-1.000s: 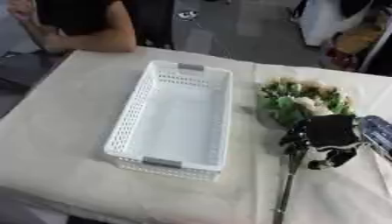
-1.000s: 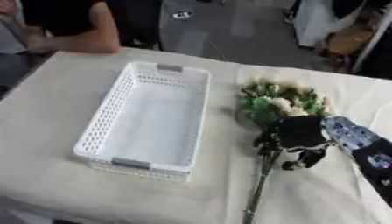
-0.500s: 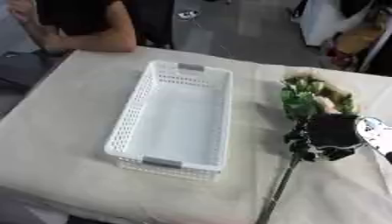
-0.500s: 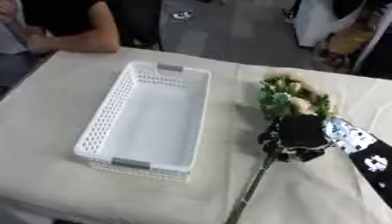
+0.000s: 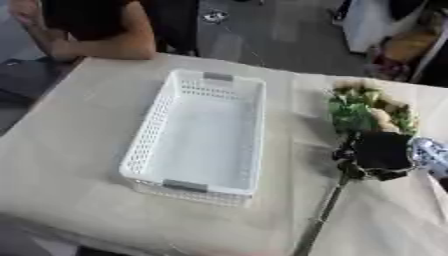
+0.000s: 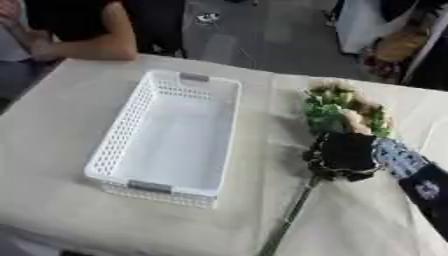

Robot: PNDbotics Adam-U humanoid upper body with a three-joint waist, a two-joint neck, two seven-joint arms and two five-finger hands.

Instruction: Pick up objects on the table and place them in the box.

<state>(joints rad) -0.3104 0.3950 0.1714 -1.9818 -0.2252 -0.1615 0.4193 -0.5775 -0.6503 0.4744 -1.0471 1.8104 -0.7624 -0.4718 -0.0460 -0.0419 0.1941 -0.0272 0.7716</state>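
A bunch of flowers with green leaves and pale blooms lies on the right of the table, its long dark stem running down toward the front edge. My right hand comes in from the right and sits over the stem just below the blooms, fingers curled round it. The white perforated box stands empty in the middle of the table, left of the flowers. My left hand shows in neither view.
The table wears a beige cloth. A person in dark clothes leans an arm on the far left corner. Grey floor and clutter lie beyond the far edge.
The right hand has stayed curled on the stem while the flowers and stem swung, the stem's lower end moving left. The picture has not shifted, so the camera held still.
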